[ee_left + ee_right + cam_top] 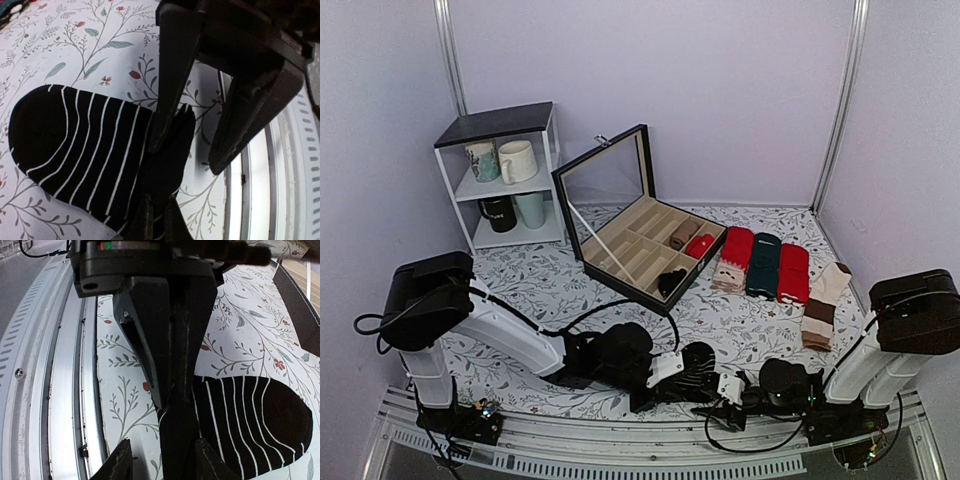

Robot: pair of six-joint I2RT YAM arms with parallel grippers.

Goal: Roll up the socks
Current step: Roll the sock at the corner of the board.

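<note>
The socks (75, 145), black with thin white stripes, lie flat on the floral tablecloth near the front rail; from above they show at the table's front middle (700, 362). My left gripper (158, 197) is shut on their plain black end. My right gripper (163, 440) stands open, one fingertip on each side of that same pinched end, and neither fingertip presses the cloth. In the left wrist view the right gripper (185, 157) comes in from above, one finger at the socks' edge. The striped toe (260, 425) points away from the rail.
An open compartment box (640, 250) with rolled socks stands behind. Red and green socks (760, 262) and cream-and-brown socks (825, 295) lie at the right. A shelf of mugs (505, 175) is back left. The metal rail (60, 390) runs right beside the grippers.
</note>
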